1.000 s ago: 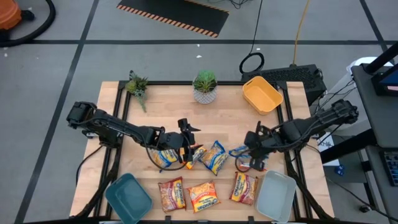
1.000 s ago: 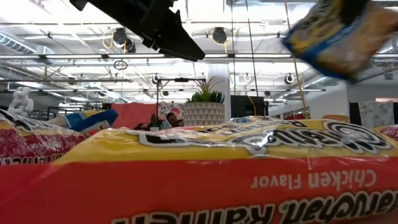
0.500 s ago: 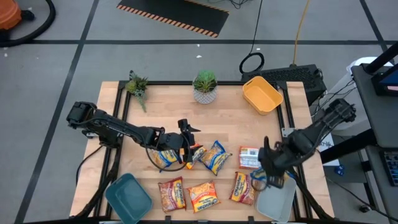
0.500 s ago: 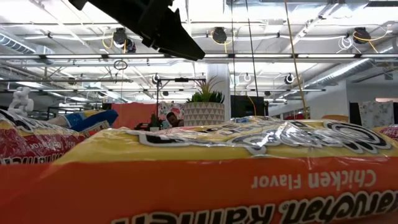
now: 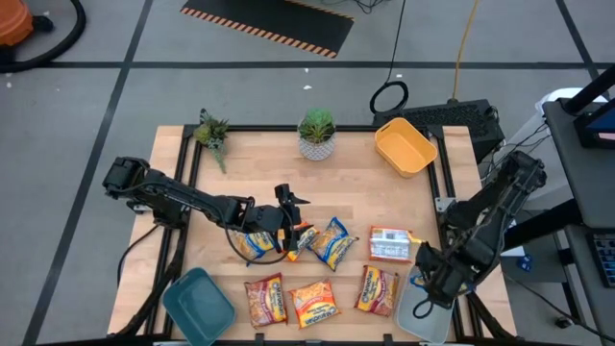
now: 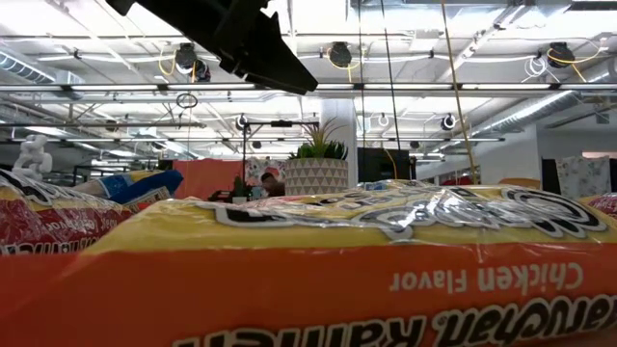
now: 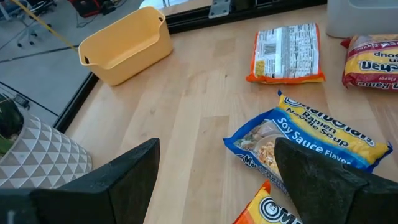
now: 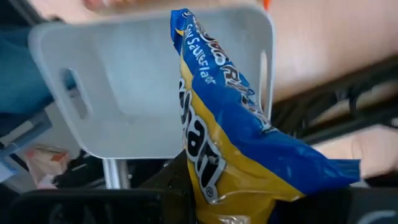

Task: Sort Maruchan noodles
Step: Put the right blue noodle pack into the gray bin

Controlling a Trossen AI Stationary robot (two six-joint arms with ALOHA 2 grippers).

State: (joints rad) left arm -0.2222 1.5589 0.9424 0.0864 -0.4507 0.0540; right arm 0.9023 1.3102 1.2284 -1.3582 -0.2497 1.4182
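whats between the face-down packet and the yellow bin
Nothing: bare wood. In the left wrist view, the face-down packet and the yellow bin have only the table between them; the high view shows the same bare stretch.

Left tool (image 5: 288,223) spread wide — right tool (image 5: 430,288) clamped.

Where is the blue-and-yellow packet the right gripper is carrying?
High view: near-right table corner, over the pale bin. The right gripper holds the blue-and-yellow packet above it.

I see a grey tiled floor (image 5: 86,106) with dark seams, a hazard-striped mat (image 5: 269,21) behind the surface, and ceiling pipes (image 6: 405,92) under bright lighting.
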